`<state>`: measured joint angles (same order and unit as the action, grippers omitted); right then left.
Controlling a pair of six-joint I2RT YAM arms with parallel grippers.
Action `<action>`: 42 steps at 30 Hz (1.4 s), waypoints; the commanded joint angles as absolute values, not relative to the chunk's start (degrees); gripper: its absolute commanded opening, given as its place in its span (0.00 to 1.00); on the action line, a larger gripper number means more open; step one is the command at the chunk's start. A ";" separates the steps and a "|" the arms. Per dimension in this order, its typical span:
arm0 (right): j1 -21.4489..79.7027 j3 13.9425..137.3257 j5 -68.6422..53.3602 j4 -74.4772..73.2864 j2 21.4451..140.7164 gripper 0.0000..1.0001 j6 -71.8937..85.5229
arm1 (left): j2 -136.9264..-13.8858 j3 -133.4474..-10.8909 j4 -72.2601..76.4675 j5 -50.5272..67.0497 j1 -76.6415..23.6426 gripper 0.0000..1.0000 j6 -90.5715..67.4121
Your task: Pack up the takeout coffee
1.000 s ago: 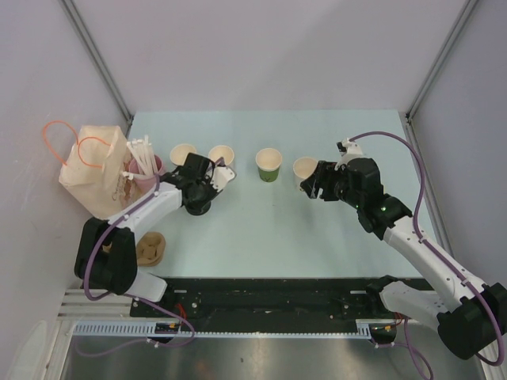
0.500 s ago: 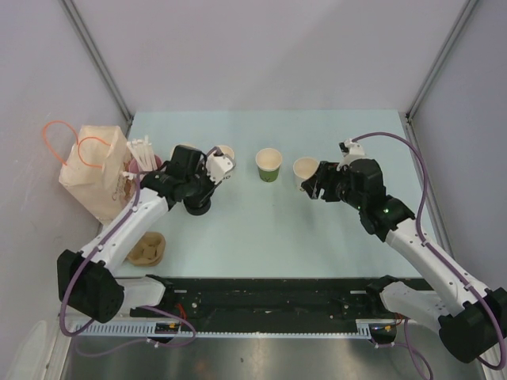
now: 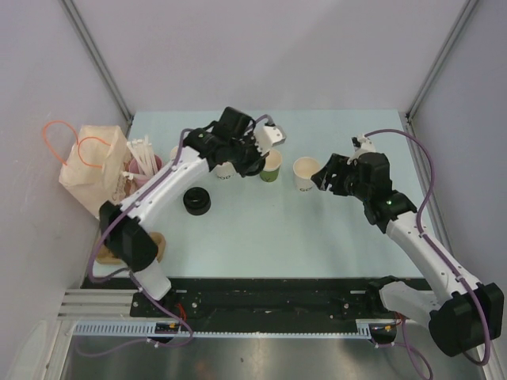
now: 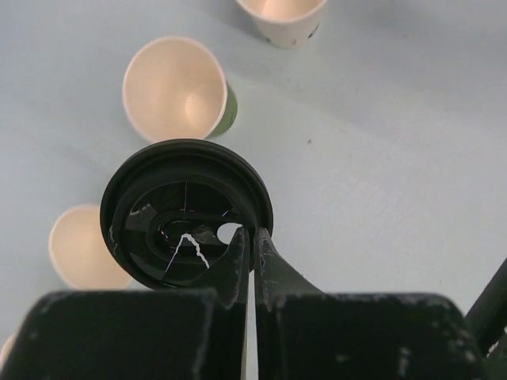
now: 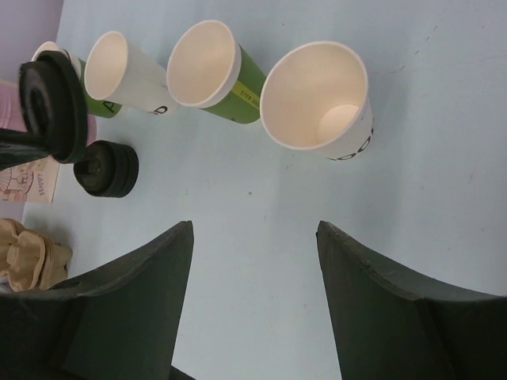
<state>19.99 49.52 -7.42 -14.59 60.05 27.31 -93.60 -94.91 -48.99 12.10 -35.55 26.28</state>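
Pale blue counter (image 3: 261, 229), grey booth walls. Left fingers (image 4: 238, 265) pinch the rim of a black lid (image 4: 186, 214), which hangs just short of the green cup (image 4: 176, 89). Right fingers (image 5: 135, 317) are spread and empty, near the white cup (image 5: 317, 99). To do well: centre the lid over the rim, level it, press evenly.

Robot lab test cell: plain panel walls (image 3: 269, 47), alu frame posts (image 3: 95, 55), pale table (image 3: 261, 229), black mounting rail (image 3: 277, 293).
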 commanded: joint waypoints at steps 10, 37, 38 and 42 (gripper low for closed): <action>17.05 49.57 -8.35 -16.61 60.38 0.69 25.40 | -118.29 -123.90 -56.95 15.82 -36.65 0.00 24.61; 16.26 49.66 -7.38 -21.53 57.92 0.70 24.00 | -129.20 -131.30 -59.33 15.64 -35.07 0.00 24.43; 16.26 49.66 -7.30 -21.62 57.75 0.70 23.91 | -129.46 -131.57 -59.41 15.82 -34.89 0.00 24.35; 16.44 49.57 -7.03 -21.97 57.48 0.70 23.82 | -130.25 -132.71 -59.59 17.40 -34.19 0.00 23.91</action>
